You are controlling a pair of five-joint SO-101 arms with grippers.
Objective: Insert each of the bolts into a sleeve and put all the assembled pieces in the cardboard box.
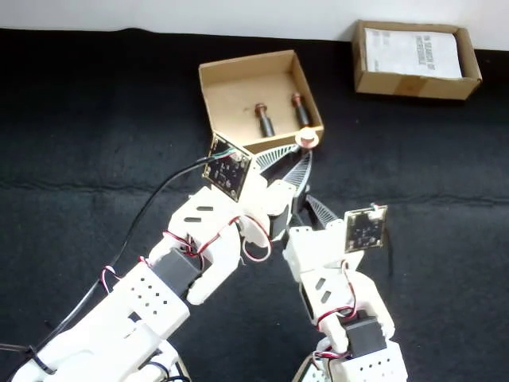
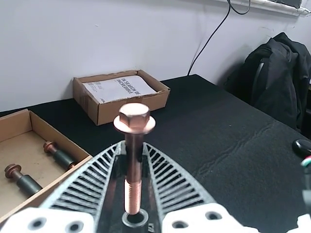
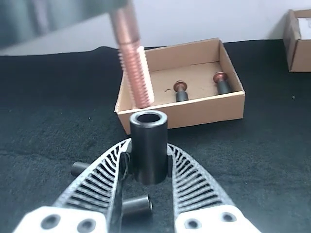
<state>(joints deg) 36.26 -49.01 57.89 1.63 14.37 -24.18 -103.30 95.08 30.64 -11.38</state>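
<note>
Right wrist view: the right gripper (image 3: 148,143) clamps an upright sleeve (image 3: 148,160), while the left gripper (image 2: 133,145) holds a bolt (image 3: 132,58) just above its mouth. Two loose sleeves (image 3: 80,168) lie on the table (image 3: 272,160) below. Beyond, the cardboard box (image 3: 194,114) holds two assembled pieces (image 3: 181,91); a second box (image 1: 413,83) at the table's far right corner holds a booklet (image 1: 413,52).

Two cardboard boxes: an open box (image 1: 238,91) and a box with a printed sheet (image 1: 398,86). Three bolts: one bare bolt (image 2: 134,145), two sleeved pieces (image 1: 263,119). Three loose sleeves: one upright sleeve (image 3: 148,145), two lying sleeves (image 3: 80,168) on the surface (image 1: 95,119).
</note>
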